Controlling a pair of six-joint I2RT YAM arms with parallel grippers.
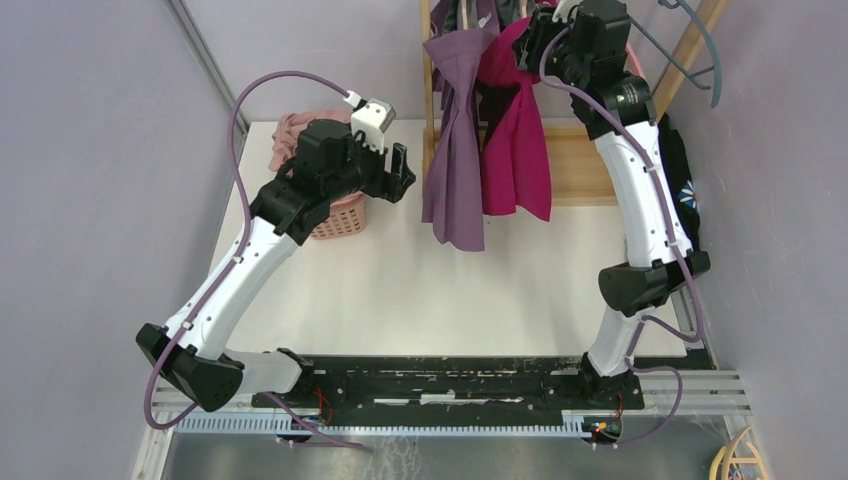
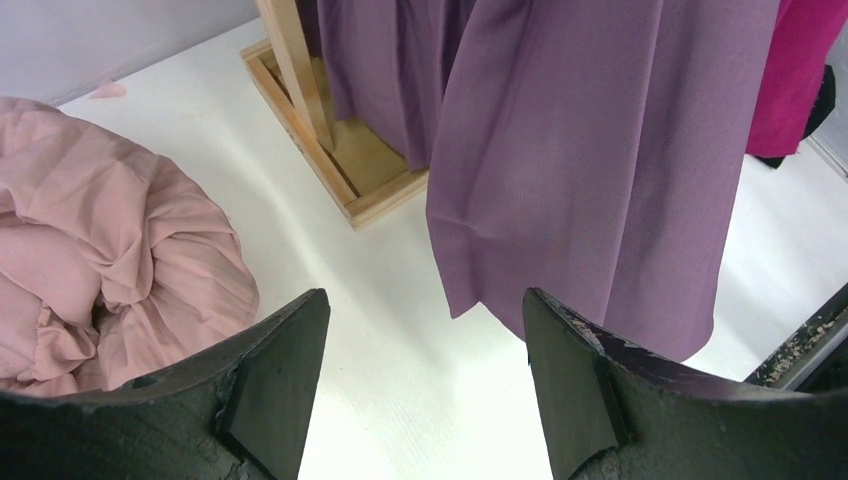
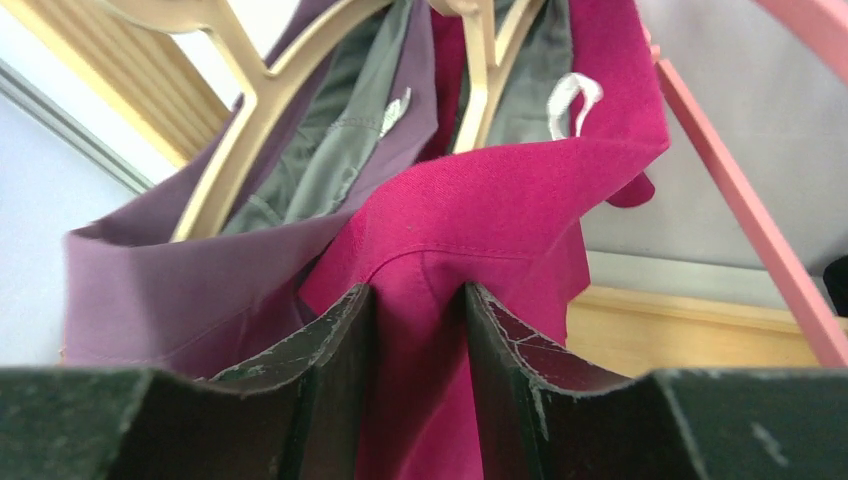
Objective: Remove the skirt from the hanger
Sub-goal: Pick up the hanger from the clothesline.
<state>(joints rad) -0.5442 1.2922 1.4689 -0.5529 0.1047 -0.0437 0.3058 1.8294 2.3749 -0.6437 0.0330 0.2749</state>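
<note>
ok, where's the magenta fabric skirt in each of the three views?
Top external: the magenta fabric skirt hangs at top centre, just right of the purple fabric skirt.
Left wrist: only a strip shows in the top right corner, right of the purple skirt.
Right wrist: it fills the centre, with a fold between the fingers of the right gripper.
Shared landmark: the purple skirt, to its left in all three.

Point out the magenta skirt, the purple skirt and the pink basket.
magenta skirt (image 1: 520,150), top external view, hanging panel.
purple skirt (image 2: 590,150), left wrist view, front fold.
pink basket (image 1: 342,220), top external view, side wall.
</note>
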